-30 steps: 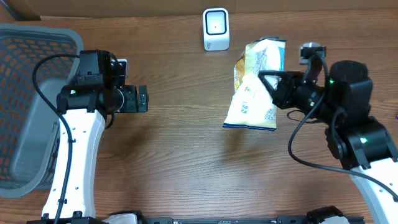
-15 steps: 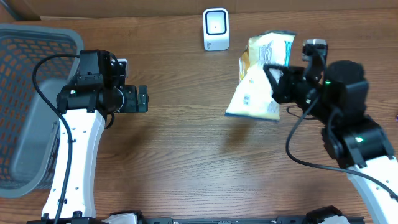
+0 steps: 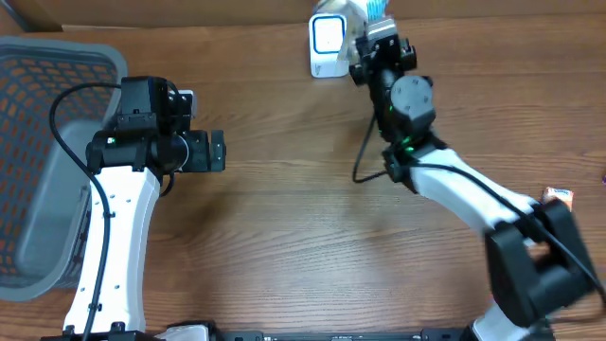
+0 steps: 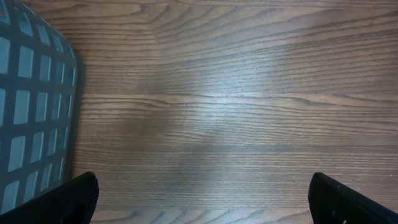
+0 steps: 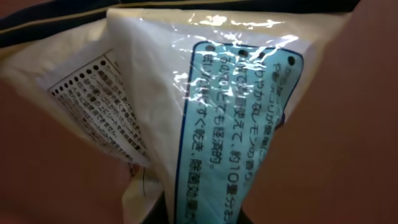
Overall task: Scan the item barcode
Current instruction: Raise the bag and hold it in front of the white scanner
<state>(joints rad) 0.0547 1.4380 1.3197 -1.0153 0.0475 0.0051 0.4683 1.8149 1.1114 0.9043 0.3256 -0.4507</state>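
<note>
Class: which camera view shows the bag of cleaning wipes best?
Right wrist: the bag of cleaning wipes fills the frame and its print is readable. Overhead shows only a scrap of it at the top edge. Left wrist shows none of it.

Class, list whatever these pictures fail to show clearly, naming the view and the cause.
1. Barcode: unseen anywhere; right wrist view shows only printed text on the bag of cleaning wipes.
2. Bag, overhead: mostly cut off by the top edge, hidden behind the right gripper.
3. Scanner: partly covered by the bag.
4. Small packet, overhead right edge: too small to identify.
</note>
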